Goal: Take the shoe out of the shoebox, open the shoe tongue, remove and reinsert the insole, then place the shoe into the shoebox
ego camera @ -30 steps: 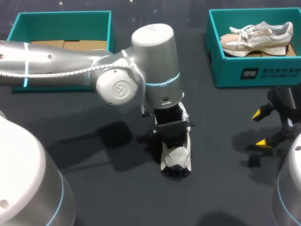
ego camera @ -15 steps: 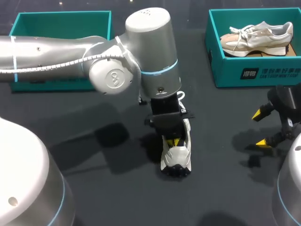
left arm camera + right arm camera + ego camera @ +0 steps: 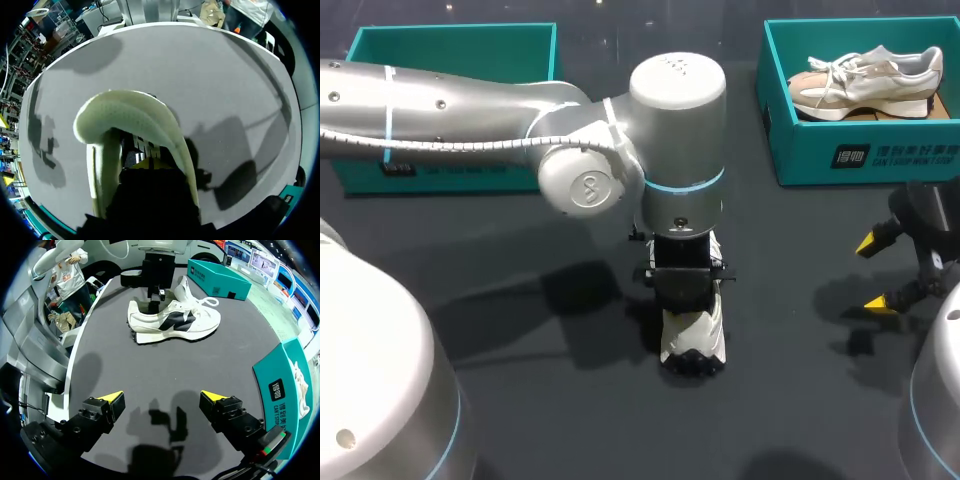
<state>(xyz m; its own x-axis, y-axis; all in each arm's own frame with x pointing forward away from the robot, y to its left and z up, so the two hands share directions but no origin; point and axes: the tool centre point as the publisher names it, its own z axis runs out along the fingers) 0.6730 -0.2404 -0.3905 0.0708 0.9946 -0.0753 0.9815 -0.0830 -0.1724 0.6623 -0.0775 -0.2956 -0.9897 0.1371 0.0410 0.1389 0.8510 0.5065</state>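
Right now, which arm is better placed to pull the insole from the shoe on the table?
Left. The left end effector sits inside the opening of the white shoe; the right end effector hangs open, well apart from it.

We log one white shoe with a dark side panel, upright on its sole mid-surface, heel toward the near edge. One open teal shoebox sits far left. A second teal shoebox, far right, holds a beige-white shoe.
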